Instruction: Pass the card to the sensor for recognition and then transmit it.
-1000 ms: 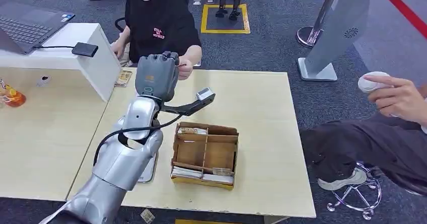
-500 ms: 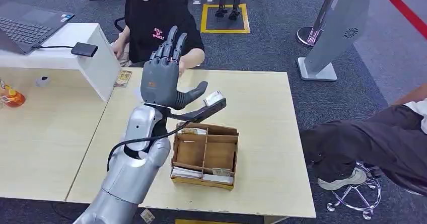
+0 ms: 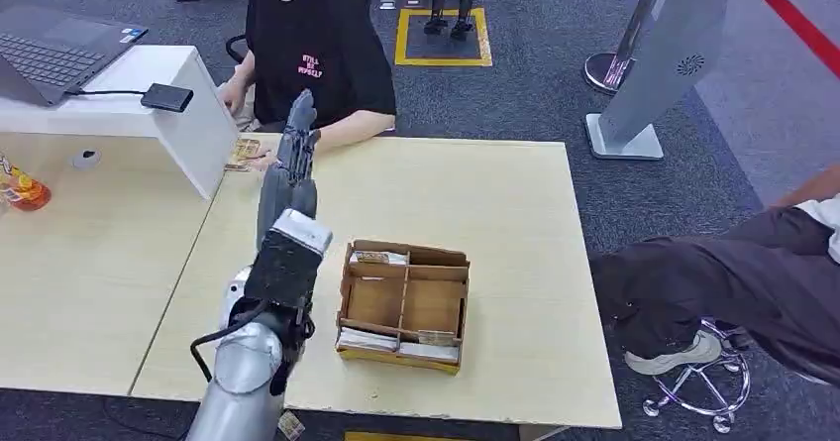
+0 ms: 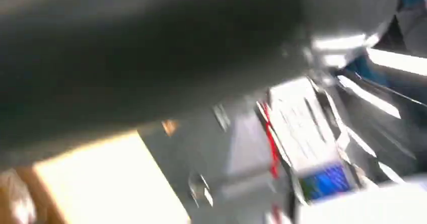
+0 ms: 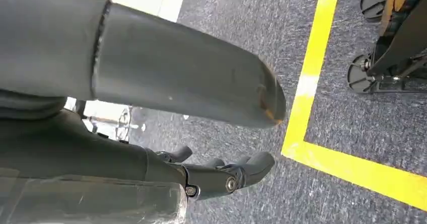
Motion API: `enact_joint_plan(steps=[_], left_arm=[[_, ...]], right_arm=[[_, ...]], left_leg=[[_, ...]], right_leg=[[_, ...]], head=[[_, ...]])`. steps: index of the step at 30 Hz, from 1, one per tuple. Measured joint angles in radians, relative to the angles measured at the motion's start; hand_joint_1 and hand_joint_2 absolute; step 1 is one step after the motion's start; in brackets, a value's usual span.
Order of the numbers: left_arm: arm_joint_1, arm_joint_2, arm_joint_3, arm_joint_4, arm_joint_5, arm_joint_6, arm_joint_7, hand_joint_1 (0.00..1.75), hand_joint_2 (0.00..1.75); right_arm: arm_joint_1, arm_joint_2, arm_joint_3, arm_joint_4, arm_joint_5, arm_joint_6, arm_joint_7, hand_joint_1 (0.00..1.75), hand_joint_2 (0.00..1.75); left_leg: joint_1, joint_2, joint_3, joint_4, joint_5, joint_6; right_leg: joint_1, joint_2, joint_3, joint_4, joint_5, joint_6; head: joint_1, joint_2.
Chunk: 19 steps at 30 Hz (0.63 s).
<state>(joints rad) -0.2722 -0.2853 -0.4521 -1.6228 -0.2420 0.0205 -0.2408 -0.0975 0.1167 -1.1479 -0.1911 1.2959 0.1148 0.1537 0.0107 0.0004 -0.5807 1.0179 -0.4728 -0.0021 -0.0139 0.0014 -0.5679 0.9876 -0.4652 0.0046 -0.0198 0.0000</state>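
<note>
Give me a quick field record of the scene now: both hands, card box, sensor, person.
left hand: raised over the pale wooden table, fingers straight, holding nothing
right hand: hanging over grey carpet, fingers nearly straight, empty
brown cardboard divided box: on the table, cards in its compartments
small black sensor box: on the white raised counter, cabled
person in black shirt: seated across the table

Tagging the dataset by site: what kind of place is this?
Probably an indoor robot lab or demo area set up as a reception desk: grey carpet with a yellow floor marking, a laptop on a white counter, and a standing kiosk beside a wooden table.
</note>
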Motion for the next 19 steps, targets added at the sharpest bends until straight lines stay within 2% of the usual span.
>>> enact_joint_plan(steps=[4,7,12,15,17,19], left_arm=[[0.094,0.042,-0.037,-0.046,0.25,-0.138,-0.06,0.0,0.0],[0.131,0.065,-0.059,-0.061,0.31,-0.181,-0.075,0.0,0.0],[0.196,0.103,-0.103,-0.072,0.511,-0.341,-0.111,0.0,0.0],[0.231,0.133,-0.138,-0.07,0.562,-0.42,-0.163,0.0,0.0],[0.247,0.158,-0.162,-0.061,0.574,-0.455,-0.206,0.0,0.0],[0.255,0.174,-0.181,-0.052,0.585,-0.476,-0.222,0.0,0.0]], right_arm=[[0.002,0.0,-0.01,0.0,-0.011,-0.001,0.0,0.0,0.0],[0.001,0.0,-0.019,0.0,-0.015,-0.003,0.001,0.0,0.0],[0.002,0.0,-0.029,0.0,-0.024,-0.009,0.008,0.0,0.0],[0.002,0.0,-0.029,0.0,-0.024,-0.01,0.008,0.0,0.0],[0.002,0.0,-0.029,0.0,-0.022,-0.01,0.008,0.0,0.0],[0.002,0.0,-0.029,0.0,-0.021,-0.009,0.008,0.0,0.0]], left_leg=[[0.0,0.0,0.0,0.0,-0.001,0.001],[0.0,0.0,0.0,0.0,-0.001,0.001],[0.0,0.0,0.0,0.0,-0.001,0.001],[0.0,0.0,0.0,0.0,-0.001,0.001],[0.0,0.0,0.0,0.0,-0.001,0.001],[0.0,0.0,0.0,0.0,-0.001,0.001]], right_leg=[[0.0,0.0,0.0,0.0,0.0,0.0],[0.0,0.0,0.0,0.0,0.0,0.0],[0.0,0.0,0.0,0.0,0.0,0.0],[0.0,0.0,0.0,-0.001,0.0,0.0],[0.0,0.0,0.0,-0.001,0.0,0.0],[0.0,0.0,0.0,-0.001,0.0,0.0]], head=[[0.0,0.0],[0.0,0.0],[0.0,0.0],[0.0,0.0],[0.0,0.0],[0.0,0.0]])
